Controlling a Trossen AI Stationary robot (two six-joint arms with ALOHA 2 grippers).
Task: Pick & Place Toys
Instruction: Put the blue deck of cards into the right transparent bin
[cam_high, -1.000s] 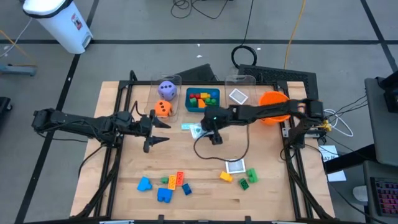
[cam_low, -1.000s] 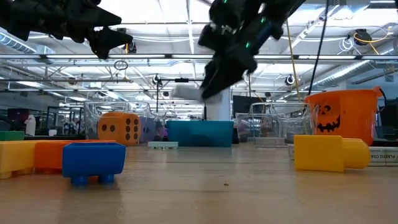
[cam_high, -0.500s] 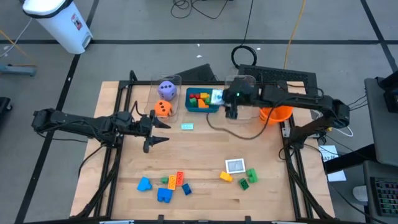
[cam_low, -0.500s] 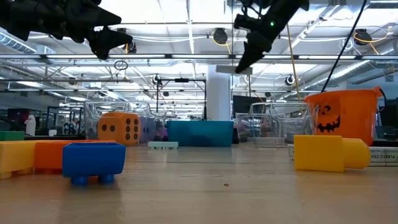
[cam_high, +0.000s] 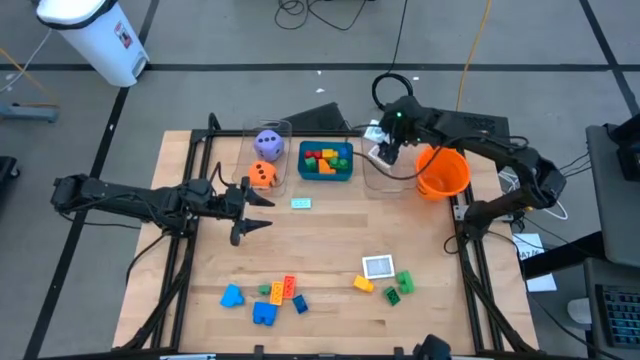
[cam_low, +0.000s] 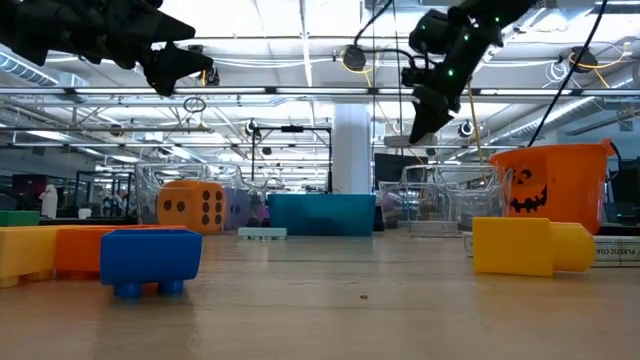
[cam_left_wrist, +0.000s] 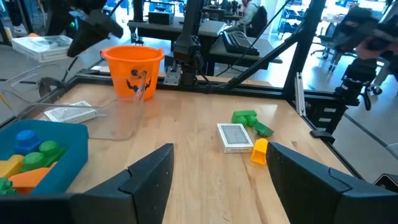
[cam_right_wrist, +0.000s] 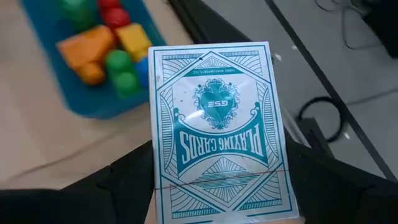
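An orange bowl (cam_high: 443, 172) stands beside clear bins (cam_high: 385, 160) and a teal tray (cam_high: 326, 172).

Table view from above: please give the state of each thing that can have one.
Right claw: shut on card, above clear bin.
Left claw: open, empty.
Teal tray: holds bricks.
Orange die: in left bin.
Orange bowl: upright.

Two slim black jointed arms — matte black fingers (cam_left_wrist: 149, 180), a small green light on the right one.
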